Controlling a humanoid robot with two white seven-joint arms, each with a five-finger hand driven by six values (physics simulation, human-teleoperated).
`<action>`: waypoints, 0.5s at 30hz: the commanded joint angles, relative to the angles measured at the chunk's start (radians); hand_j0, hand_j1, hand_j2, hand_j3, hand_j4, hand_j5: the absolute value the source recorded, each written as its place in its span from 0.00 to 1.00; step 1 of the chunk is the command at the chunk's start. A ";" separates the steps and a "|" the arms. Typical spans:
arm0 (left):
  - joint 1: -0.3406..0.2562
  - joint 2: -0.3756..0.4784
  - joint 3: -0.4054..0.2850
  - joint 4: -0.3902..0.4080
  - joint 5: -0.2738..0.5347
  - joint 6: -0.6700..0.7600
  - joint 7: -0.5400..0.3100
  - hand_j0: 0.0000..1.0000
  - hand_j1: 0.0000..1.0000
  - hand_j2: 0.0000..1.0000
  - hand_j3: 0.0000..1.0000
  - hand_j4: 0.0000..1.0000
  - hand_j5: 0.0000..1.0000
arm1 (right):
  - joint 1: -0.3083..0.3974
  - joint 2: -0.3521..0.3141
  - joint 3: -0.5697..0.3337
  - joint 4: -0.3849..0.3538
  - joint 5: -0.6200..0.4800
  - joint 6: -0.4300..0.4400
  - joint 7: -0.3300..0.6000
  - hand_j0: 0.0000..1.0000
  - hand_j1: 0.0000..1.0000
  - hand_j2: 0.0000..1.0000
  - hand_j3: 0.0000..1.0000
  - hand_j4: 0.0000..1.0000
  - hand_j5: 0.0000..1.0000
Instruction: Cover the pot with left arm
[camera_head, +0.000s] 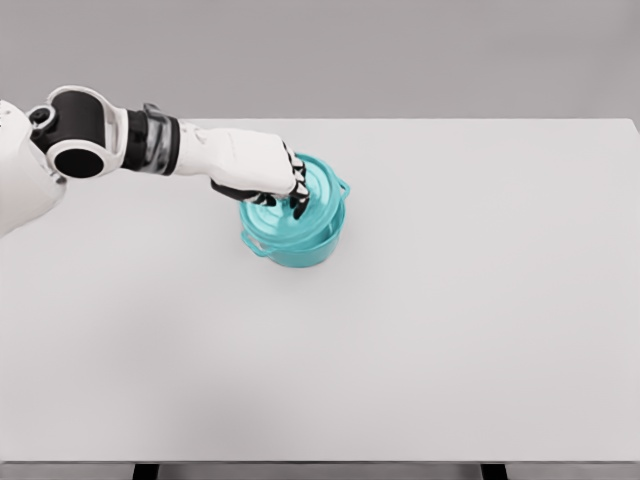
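One arm in view: the left arm comes in from the picture's left edge and reaches across to the pot; no right arm shows.
Left hand (262, 175): over the left part of the lid, palm down, dark fingertips (298, 207) curled down onto the lid's top near its middle.
Grip: the fingers bend around something at the lid's centre, but whether they clasp a knob or just rest there cannot be told, as the hand hides it.
Lid (318, 190): teal, sitting on the pot, slightly tilted, shifted toward the upper left.
Pot (300, 243): teal, with side handles, standing on the table left of middle, toward the far side.
Table (450, 320): white, flat.
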 joint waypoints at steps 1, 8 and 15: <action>0.000 -0.003 -0.011 0.004 0.002 0.002 0.001 0.60 0.60 0.60 0.60 0.60 0.60 | 0.000 0.000 0.000 -0.001 0.000 0.000 0.000 1.00 1.00 1.00 1.00 1.00 1.00; 0.000 -0.003 -0.017 0.004 0.002 0.002 0.001 0.70 0.70 0.70 0.70 0.70 0.70 | 0.000 0.000 0.000 0.001 0.000 0.000 0.000 1.00 1.00 1.00 1.00 1.00 1.00; 0.000 -0.001 -0.018 0.004 0.002 0.002 0.001 0.75 0.75 0.75 0.75 0.75 0.75 | 0.000 0.000 0.000 0.001 0.000 0.000 0.000 1.00 1.00 1.00 1.00 1.00 1.00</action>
